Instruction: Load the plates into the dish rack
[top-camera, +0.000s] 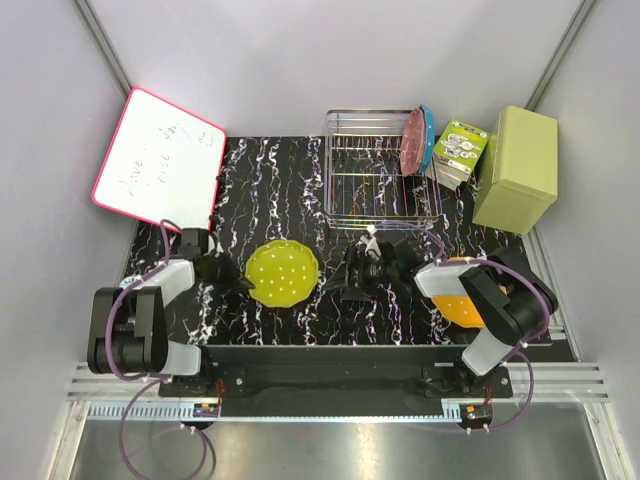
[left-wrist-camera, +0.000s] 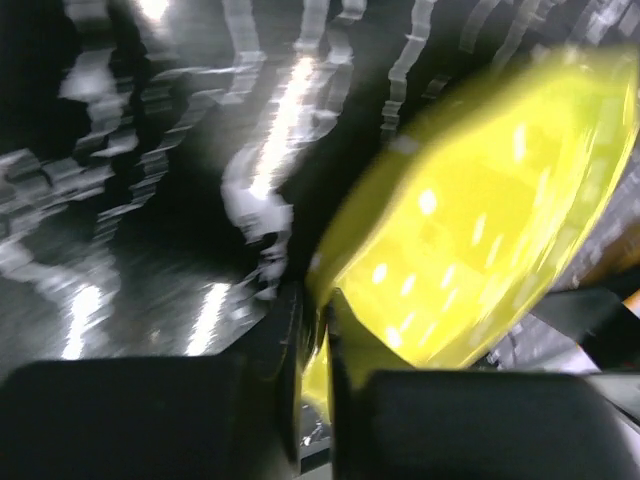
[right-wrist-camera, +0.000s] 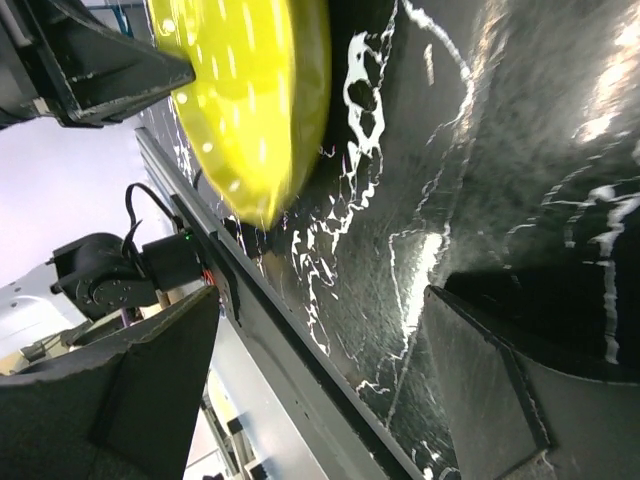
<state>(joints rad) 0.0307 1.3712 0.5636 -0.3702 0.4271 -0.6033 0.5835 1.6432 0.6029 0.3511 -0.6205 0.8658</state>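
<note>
- Left fingers (left-wrist-camera: 200, 420): closing tight on the near rim of the lime green plate (left-wrist-camera: 480, 220), one finger on each face of the rim.
- Right fingers (right-wrist-camera: 130, 390): standing wide apart with nothing between them, pointing toward the opposite edge of the same plate and not touching it.
- Lime green plate: sitting at the middle of the black marbled surface (top-camera: 270, 190), between the two sets of fingers, in front of the dish rack (top-camera: 383, 170); whether it is resting on the surface or lifting off it cannot be told.
- Orange plate (top-camera: 468, 308): lying at the right near side of the surface, partly hiding under the right arm.
- Pink plate (top-camera: 411, 140) and blue plate (top-camera: 429, 140): standing on edge together at the right end of the dish rack.
- Dish rack: sitting at the far side of the surface, right of centre.
- Whiteboard (top-camera: 160, 160): leaning at the far left.
- Small printed carton (top-camera: 458, 152) and olive-green box (top-camera: 517, 168): standing right of the rack.
</note>
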